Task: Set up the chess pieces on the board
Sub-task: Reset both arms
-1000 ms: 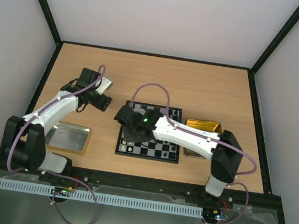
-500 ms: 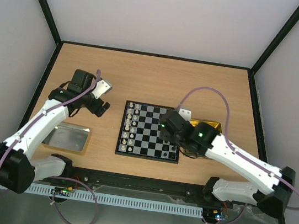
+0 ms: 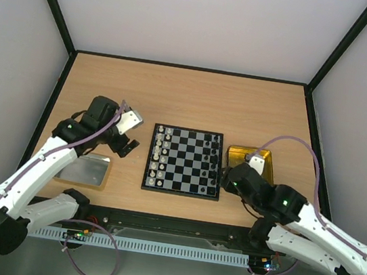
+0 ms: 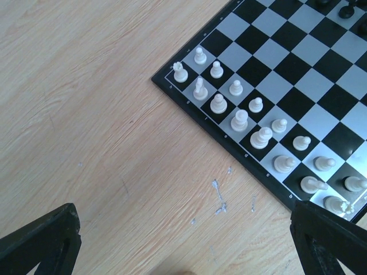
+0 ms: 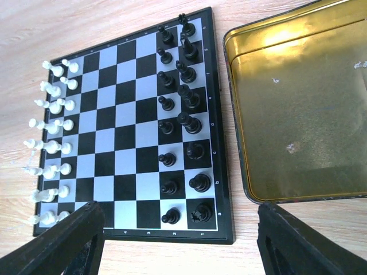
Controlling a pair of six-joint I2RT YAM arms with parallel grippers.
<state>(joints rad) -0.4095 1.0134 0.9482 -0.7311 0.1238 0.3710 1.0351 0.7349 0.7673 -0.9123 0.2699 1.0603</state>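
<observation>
Sixteen white chess pieces (image 5: 51, 146) and sixteen black chess pieces (image 5: 189, 122) line one board (image 5: 125, 137); left pincer (image 4: 182, 211) and right pincer (image 5: 179, 207) spread.

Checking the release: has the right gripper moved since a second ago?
Yes. The right gripper moved right, from over the board's left side to its right edge, beside the gold tray.

Black-and-white checked board (image 5: 126, 137); white pieces (image 4: 239, 120); black pieces (image 5: 190, 123); gold tray (image 5: 298, 114); tan wood-grain table (image 4: 86, 114).
</observation>
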